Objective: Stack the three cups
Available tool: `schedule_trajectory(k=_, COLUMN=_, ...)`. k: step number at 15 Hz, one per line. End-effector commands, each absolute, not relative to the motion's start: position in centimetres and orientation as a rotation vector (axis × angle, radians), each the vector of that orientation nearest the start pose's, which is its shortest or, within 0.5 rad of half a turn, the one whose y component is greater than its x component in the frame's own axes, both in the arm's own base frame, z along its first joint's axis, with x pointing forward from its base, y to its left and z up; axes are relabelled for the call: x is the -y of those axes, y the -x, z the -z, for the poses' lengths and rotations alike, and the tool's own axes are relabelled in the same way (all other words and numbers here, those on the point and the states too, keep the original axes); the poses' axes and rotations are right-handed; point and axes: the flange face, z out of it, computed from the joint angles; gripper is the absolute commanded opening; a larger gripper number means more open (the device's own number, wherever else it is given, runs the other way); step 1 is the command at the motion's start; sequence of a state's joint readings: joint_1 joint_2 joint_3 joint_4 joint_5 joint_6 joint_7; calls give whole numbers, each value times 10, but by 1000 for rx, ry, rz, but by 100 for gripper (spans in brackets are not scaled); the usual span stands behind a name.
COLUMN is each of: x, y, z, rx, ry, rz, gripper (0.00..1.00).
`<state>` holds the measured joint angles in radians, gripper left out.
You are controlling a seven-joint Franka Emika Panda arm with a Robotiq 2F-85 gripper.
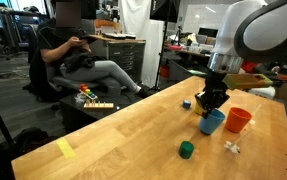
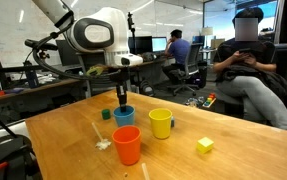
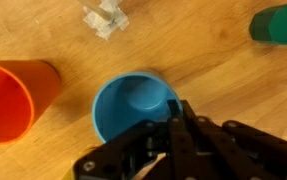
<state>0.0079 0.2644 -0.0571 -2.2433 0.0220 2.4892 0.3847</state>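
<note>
Directly beneath the Robotiq gripper stands the blue plastic cup, upright on the wooden table with its mouth open to the wrist camera. Its inside shows only smooth blue wall and floor. The black fingers are drawn together with only a thin seam between them. Their tips meet at the part of the rim nearest the wrist and appear to pinch the cup's thin wall there. In both exterior views the gripper comes straight down onto the cup's top edge, and the cup has its base on the wood.

Just beside the gripper, close to the blue cup but not touching it, stands the orange-red plastic cup. It too is upright, and what shows of its inside is bare orange wall. In an exterior view the yellow plastic cup stands near the gripper, apart from both the blue cup and the orange-red one. Its mouth faces up and only yellow wall is visible within. Each cup stands by itself, none seated in another.

Beyond the fingertips in the wrist view lie a small dark green block and a small clear, whitish piece, both on the table outside the cups.
</note>
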Motion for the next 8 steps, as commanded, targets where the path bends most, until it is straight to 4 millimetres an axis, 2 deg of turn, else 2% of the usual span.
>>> schedule_trajectory(k=1, x=19, y=-530, z=-276, rx=-694, ry=3080, rz=-30, gripper=1)
schedule_trajectory(k=8, x=27, y=-523, z=-326, rx=-767, ry=3146, rz=-62, gripper=1)
